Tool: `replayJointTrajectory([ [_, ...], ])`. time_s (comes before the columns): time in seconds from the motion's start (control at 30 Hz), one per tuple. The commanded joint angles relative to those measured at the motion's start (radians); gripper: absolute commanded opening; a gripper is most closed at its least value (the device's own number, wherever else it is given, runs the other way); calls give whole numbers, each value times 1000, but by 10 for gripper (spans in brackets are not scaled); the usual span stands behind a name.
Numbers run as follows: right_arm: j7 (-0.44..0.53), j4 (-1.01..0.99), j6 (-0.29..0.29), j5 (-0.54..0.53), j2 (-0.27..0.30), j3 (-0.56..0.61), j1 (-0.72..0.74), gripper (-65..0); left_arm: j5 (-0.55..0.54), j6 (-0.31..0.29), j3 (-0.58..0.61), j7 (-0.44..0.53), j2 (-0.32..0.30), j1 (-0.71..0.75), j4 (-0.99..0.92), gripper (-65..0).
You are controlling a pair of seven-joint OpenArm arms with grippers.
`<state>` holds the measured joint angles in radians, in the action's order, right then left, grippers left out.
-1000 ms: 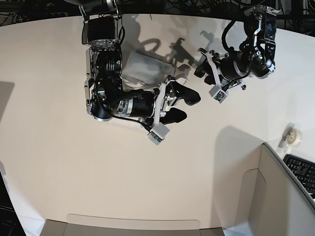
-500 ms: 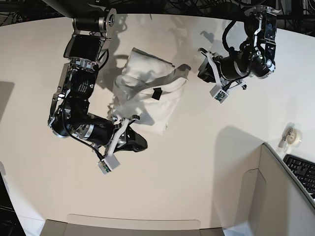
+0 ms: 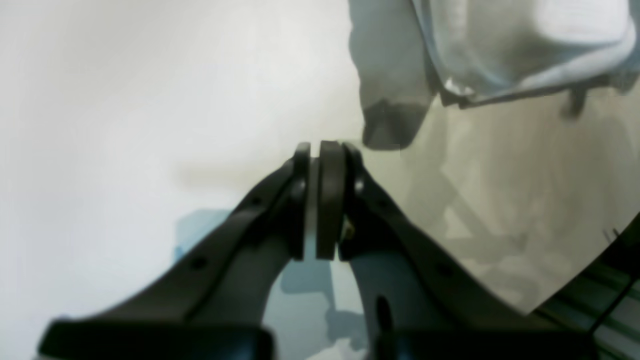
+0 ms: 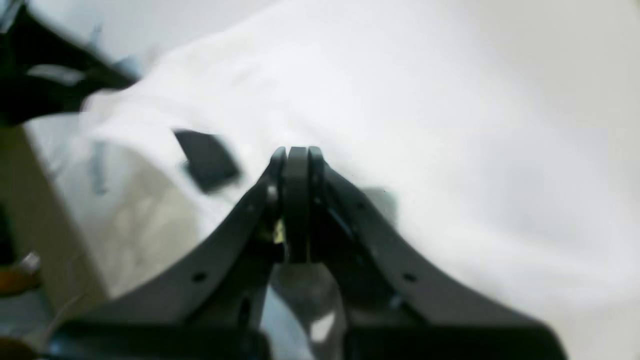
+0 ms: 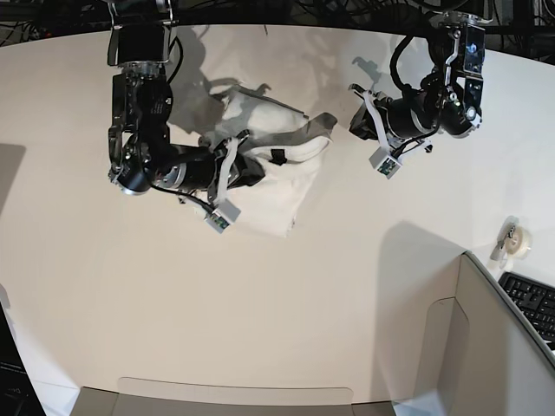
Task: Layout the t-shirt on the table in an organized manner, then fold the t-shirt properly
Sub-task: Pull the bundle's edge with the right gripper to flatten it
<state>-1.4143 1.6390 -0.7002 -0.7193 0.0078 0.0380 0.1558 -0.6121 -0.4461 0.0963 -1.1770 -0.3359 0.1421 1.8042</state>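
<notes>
Toward the table's far edge, listed left to right. Right gripper: over the near left part of the t-shirt, jaws pressed together; wrist view shows white cloth all round the tips, whether any is pinched cannot be told. T-shirt: white, rumpled heap lying flat on the tabletop, small dark tag showing at mid-heap. Left gripper: just right of the heap, apart from the cloth, jaws all but shut, nothing between them. Tape roll: near the table's right edge. Keyboard: lower right corner, behind a partition.
</notes>
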Motion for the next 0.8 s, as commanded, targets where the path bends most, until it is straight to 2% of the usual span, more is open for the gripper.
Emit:
replayJointTrajectory([
  [0.0, 18, 20, 2, -33, 2, 1, 6, -650, -13, -4, -7, 18, -9, -12, 13, -631],
  [0.1, 18, 14, 2, -145, 11, 50, -20, -650, -12, -4, -10, 18, -10, -12, 13, -631],
  [0.23, 18, 14, 2, -339, 41, 190, -19, -650, -12, -4, -8, 18, -9, -12, 13, -631],
  [0.37, 18, 17, 2, -409, 39, 239, -11, -650, -4, -4, -5, 18, -9, -28, 13, -632],
  [0.5, 18, 17, 2, -383, 41, 187, 41, -650, 37, -4, -5, 18, -7, -29, 13, -632],
  [0.7, 18, 16, 2, -187, 39, -83, 106, -650, 42, -4, -3, 41, -7, -26, 12, -632],
  [0.77, 18, 16, 2, -128, 39, -115, 107, -650, 42, -4, -3, 44, -7, -25, 12, -632],
])
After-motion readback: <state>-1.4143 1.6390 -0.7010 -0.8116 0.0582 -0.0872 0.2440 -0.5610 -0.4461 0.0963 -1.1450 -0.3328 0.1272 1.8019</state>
